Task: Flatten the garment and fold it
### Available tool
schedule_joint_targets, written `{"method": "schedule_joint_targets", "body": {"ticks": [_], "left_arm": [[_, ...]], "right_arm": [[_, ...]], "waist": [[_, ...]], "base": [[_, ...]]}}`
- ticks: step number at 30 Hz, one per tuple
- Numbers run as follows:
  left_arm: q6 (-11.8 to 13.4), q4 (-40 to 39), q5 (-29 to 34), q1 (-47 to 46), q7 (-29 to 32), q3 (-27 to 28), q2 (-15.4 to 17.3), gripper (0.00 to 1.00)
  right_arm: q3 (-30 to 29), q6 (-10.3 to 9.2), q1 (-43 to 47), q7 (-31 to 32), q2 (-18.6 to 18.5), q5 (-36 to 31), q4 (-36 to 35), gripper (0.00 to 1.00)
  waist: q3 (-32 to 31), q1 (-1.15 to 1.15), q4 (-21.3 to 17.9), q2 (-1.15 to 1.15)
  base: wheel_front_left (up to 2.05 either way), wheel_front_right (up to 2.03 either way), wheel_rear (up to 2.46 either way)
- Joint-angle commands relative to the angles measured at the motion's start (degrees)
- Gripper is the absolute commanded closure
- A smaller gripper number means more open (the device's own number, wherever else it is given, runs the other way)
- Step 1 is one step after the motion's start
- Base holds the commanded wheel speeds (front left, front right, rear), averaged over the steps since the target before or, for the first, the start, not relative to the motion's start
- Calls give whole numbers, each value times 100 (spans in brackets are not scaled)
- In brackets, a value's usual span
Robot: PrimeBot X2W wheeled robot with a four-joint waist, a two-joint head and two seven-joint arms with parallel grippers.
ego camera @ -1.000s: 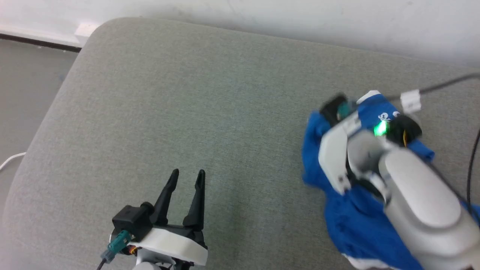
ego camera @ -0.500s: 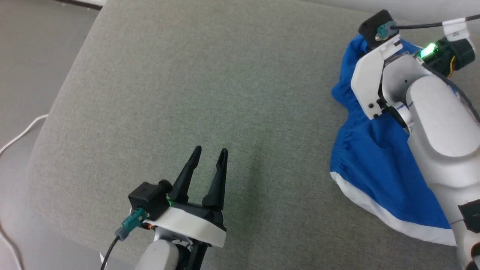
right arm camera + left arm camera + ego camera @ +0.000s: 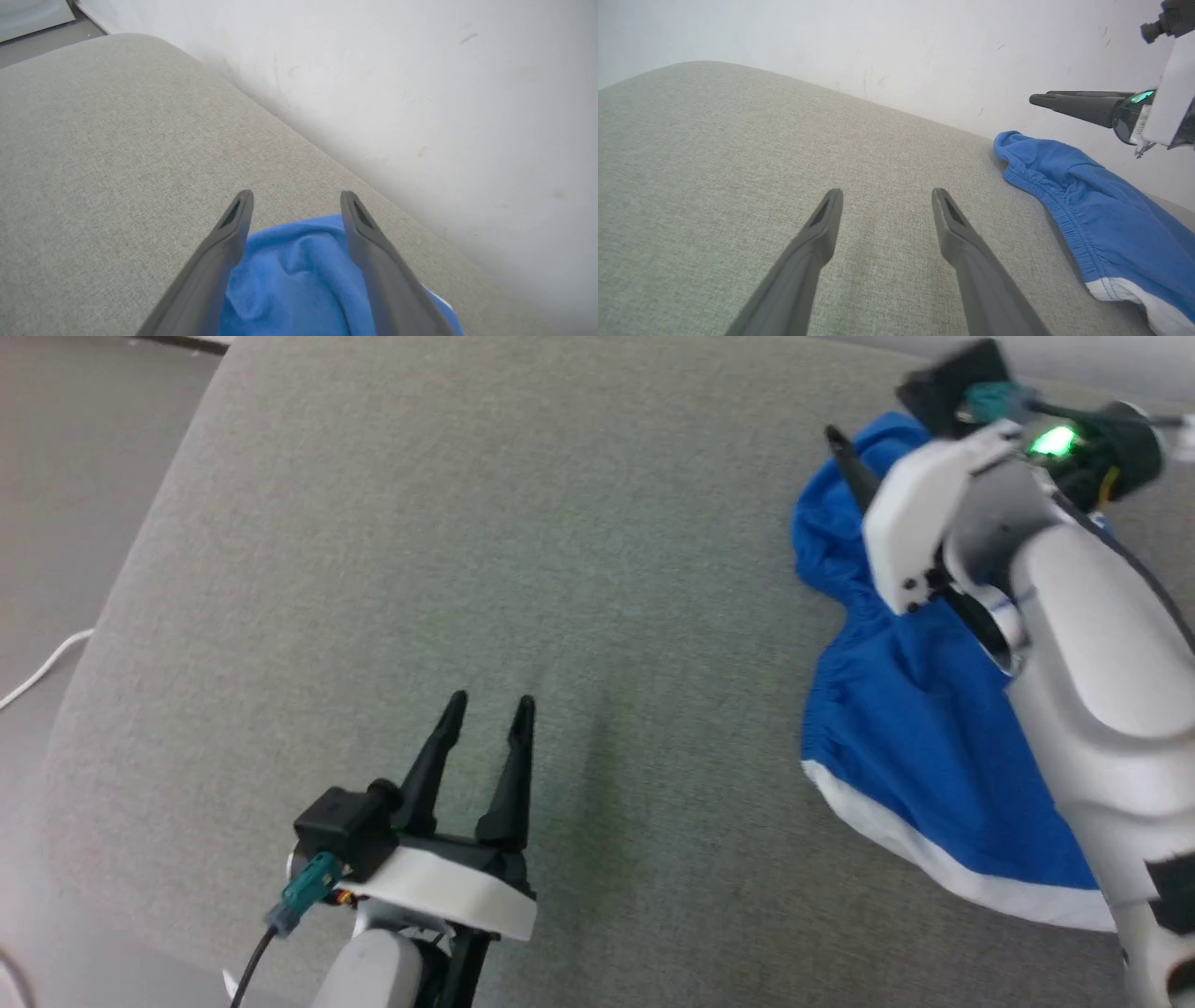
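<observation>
Nearest the robot, at about 7 o'clock in the head view, the left gripper (image 3: 492, 700) hovers over the grey-green cushion (image 3: 467, 523). Its two dark fingers are spread with nothing between them (the left wrist view shows bare upholstery in the gap). Farther out, from 4 o'clock up towards 2 o'clock, the garment (image 3: 915, 747) lies rumpled on the cushion, well apart from the left gripper. It is bright blue, with a white band along its near edge at 4 o'clock and a gathered hem running up its left side. The pale right forearm (image 3: 1092, 644) crosses over it. Beyond, near 1 o'clock, the right gripper (image 3: 296, 193) hangs above the garment's far bunched end, fingers parted and clear of the cloth, gripping nothing. Behind the cushion's far edge rises a white wall (image 3: 420, 70).
</observation>
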Motion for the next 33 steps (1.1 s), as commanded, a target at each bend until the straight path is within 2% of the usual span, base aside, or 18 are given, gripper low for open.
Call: {"method": "schedule_joint_targets", "body": {"ticks": [1, 4, 7, 11, 13, 15, 19, 22, 28, 33], "left_arm": [[9, -32, 106, 101, -26, 74, -12, 0], [-19, -88, 264, 270, -26, 259, -12, 0], [-57, -159, 395, 440, -26, 422, -7, 0], [-112, -263, 524, 621, -26, 559, 2, 0], [-132, -326, 569, 698, -26, 622, 8, 0], [-154, -392, 607, 799, -26, 676, 18, 0], [-190, -516, 615, 1081, -26, 795, 22, 0], [-203, -584, 592, 1291, -26, 882, 18, 0], [-244, -667, 526, 1231, 60, 689, 65, 0], [-283, -662, 347, 580, 939, 172, 281, 0]], "right_arm": [[-180, -5, 274, -92, -102, 31, -212, 0], [-779, -5, 948, -308, -166, -89, -981, 0], [-1585, -5, 1895, -436, -12, -302, -1917, 0], [-2744, -5, 3398, -653, 552, -828, -3341, 0], [-3187, -5, 4127, -860, 799, -1018, -3986, 0], [-3466, -5, 4780, -1108, 896, -1093, -4426, 0], [-3784, -5, 5688, -1668, 910, -225, -4343, 0], [-3716, -5, 5995, -2022, 912, 101, -4014, 0], [-3634, -5, 5878, -2293, 912, 76, -3810, 0], [-3742, -5, 5791, -2291, 913, 16, -3785, 0]], "waist": [[-533, 0, -574, 0], [-728, 0, -873, 0], [-854, 0, -1138, 0], [-905, 0, -1367, 0], [-891, 0, -1455, 0], [-894, 0, -1542, 0], [-975, 0, -1721, 0], [-1053, 0, -1844, 0], [-1141, 0, -2008, 0], [-1078, 0, -1992, 0]], "base": [[0, 0, 0], [0, 0, 0], [0, 0, 0], [0, 0, 0], [0, 0, 0], [0, 0, 0], [0, 0, 0], [0, 0, 0], [0, 0, 0], [0, 0, 0]]}}
